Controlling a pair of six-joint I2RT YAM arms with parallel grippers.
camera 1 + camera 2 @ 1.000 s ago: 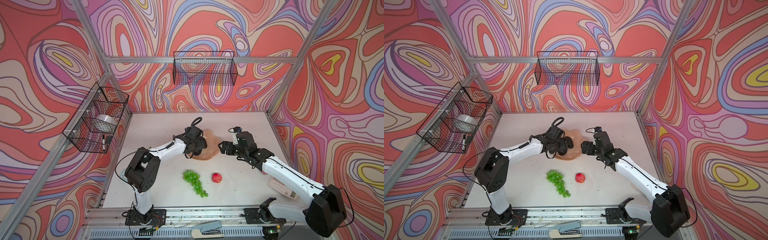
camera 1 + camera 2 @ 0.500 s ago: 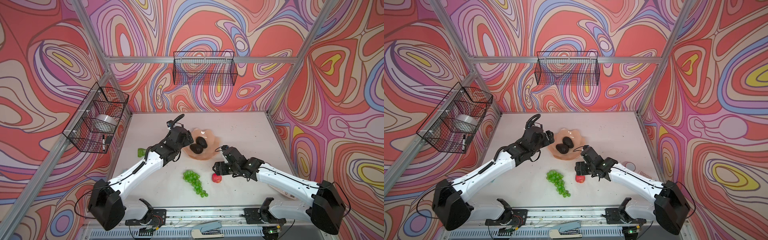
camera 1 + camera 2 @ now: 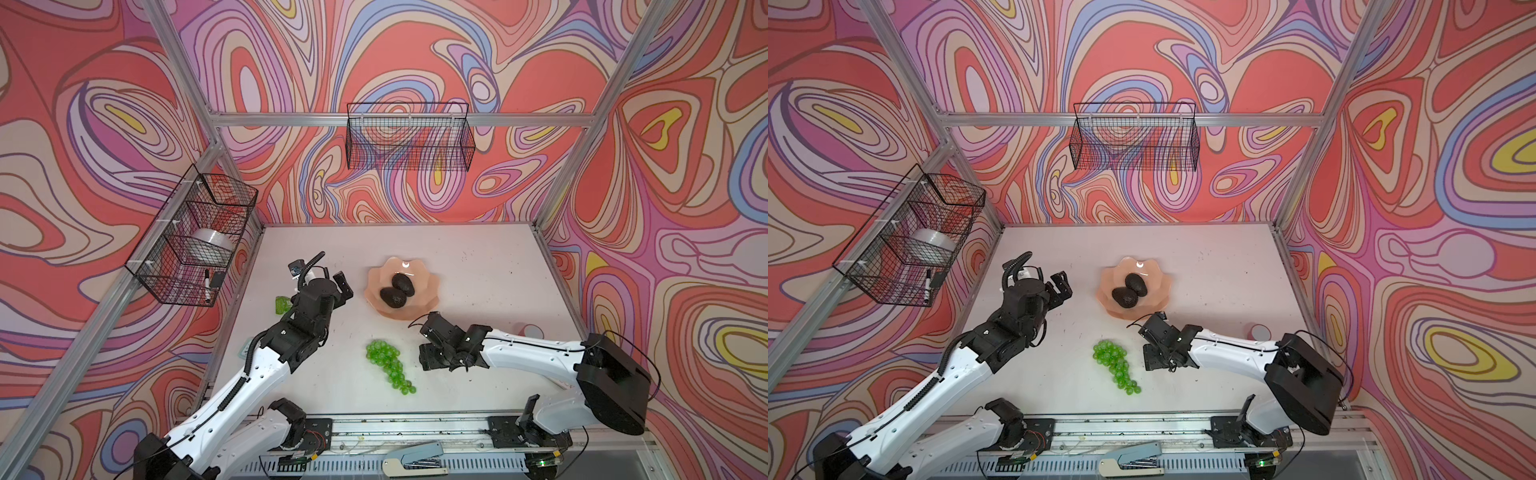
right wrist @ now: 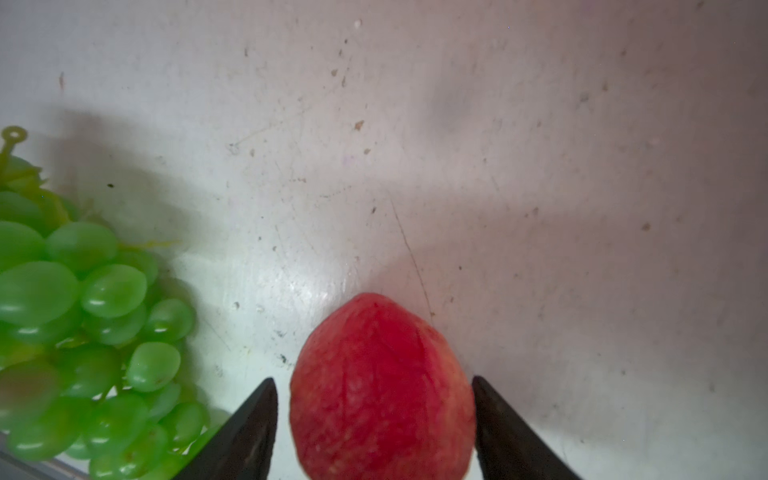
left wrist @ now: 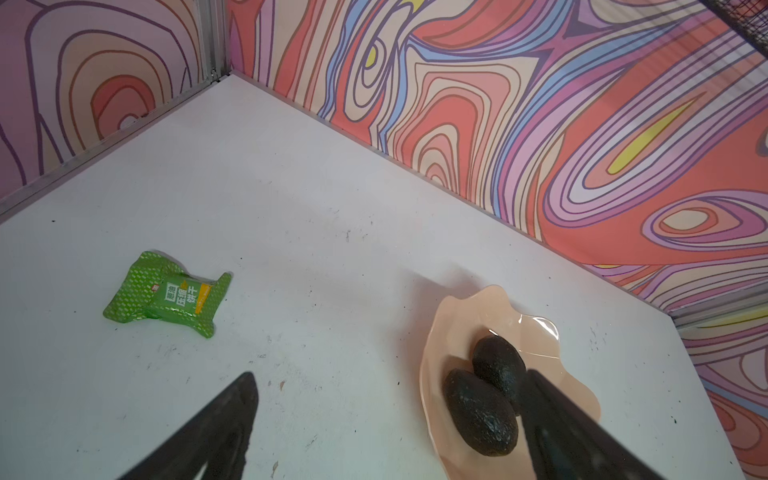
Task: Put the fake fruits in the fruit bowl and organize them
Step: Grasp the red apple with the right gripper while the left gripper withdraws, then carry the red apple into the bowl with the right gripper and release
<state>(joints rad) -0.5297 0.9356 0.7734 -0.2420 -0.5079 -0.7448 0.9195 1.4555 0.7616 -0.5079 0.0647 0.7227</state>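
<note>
Swirl-patterned walls [image 3: 104, 124] (reds, lilacs, blues), aluminium frame [image 3: 291, 119], black wire baskets [image 3: 409, 137] on two walls, scuffed white tabletop [image 3: 478, 257]

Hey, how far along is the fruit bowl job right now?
Done: two avocados lie in the fruit bowl. In hand: the right end effector straddles the apple on the table, jaws not visibly clamped. Remaining: the apple and the grapes must go into the bowl; the left end effector is open and empty beside it.
</note>
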